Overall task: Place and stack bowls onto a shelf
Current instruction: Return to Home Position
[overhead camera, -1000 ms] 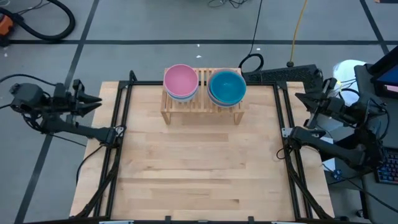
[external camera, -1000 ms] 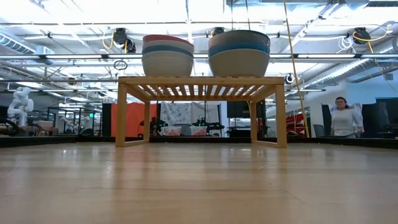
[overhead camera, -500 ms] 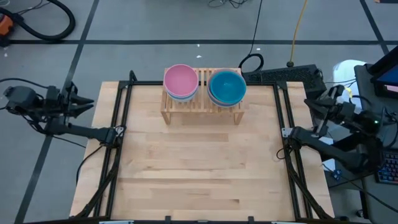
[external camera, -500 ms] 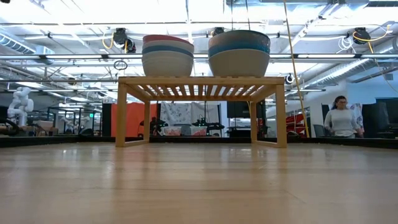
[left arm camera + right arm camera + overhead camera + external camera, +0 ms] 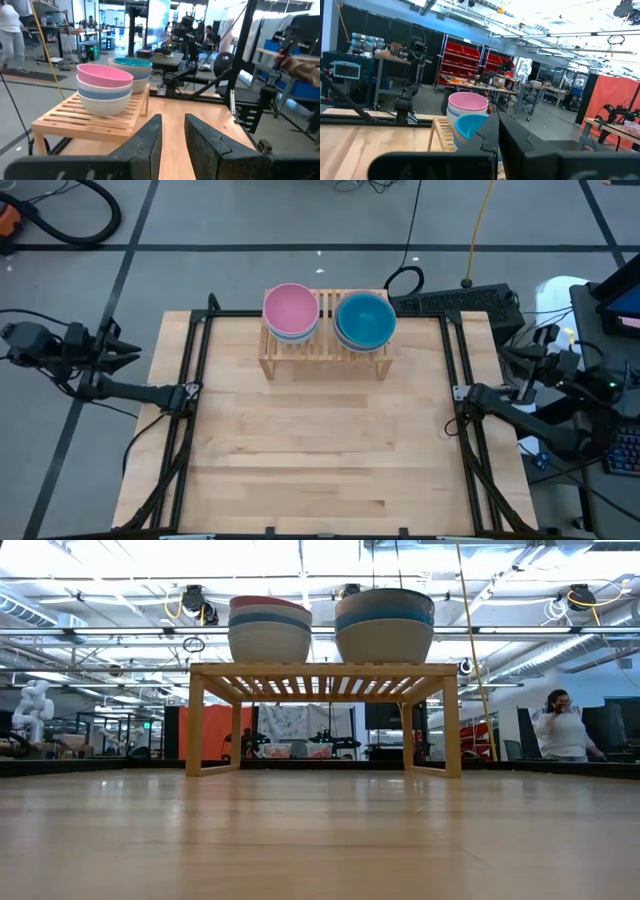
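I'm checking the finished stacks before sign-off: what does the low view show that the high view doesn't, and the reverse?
Only the low view shows the banded sides of the pink-topped stack and the blue-topped stack, the shelf legs, and a person in the room behind. Only the high view shows the top bowls' insides, and the left tool and right tool beyond either side of the table. Both show the two stacks side by side on the shelf.
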Controlling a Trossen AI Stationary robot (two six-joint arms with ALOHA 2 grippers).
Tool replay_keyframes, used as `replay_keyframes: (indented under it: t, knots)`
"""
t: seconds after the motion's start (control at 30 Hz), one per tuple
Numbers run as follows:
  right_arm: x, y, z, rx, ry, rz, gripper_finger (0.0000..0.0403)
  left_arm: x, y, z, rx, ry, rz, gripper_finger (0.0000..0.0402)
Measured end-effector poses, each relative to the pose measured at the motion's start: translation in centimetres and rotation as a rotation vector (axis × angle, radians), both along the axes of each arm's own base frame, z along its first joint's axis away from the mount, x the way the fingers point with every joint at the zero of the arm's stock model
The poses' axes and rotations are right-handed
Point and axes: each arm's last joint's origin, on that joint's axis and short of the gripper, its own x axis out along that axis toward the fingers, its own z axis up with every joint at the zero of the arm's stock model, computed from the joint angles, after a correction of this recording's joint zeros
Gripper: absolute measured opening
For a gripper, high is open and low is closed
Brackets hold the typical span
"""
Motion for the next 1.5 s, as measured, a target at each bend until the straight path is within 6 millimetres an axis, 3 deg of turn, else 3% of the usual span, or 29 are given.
replay_keyframes:
  t: [0.13,0.7,0.93,1.2,1.5]
  knots:
    - [0.0,0.0,-0.3,0.013,0.019,0.000,0.0000,-0.7,0.1,-0.4,-0.004,-0.027,0.001,0.0088]
    - [0.4,-0.2,-0.9,0.081,0.046,0.005,0.0000,-0.6,0.2,-0.9,0.058,0.021,0.025,0.0088]
    - [3.8,-2.5,-2.8,0.031,0.030,0.002,0.0000,1.3,-0.2,-0.4,0.352,-0.042,-0.022,0.0088]
    - [7.7,-5.0,-6.6,-0.056,0.036,-0.008,0.0000,3.8,-0.7,-1.5,0.369,0.008,-0.039,0.0088]
    - [10.0,-6.5,-10.1,-0.078,0.015,-0.008,0.0000,6.7,-1.1,-2.2,0.394,-0.021,-0.036,0.0088]
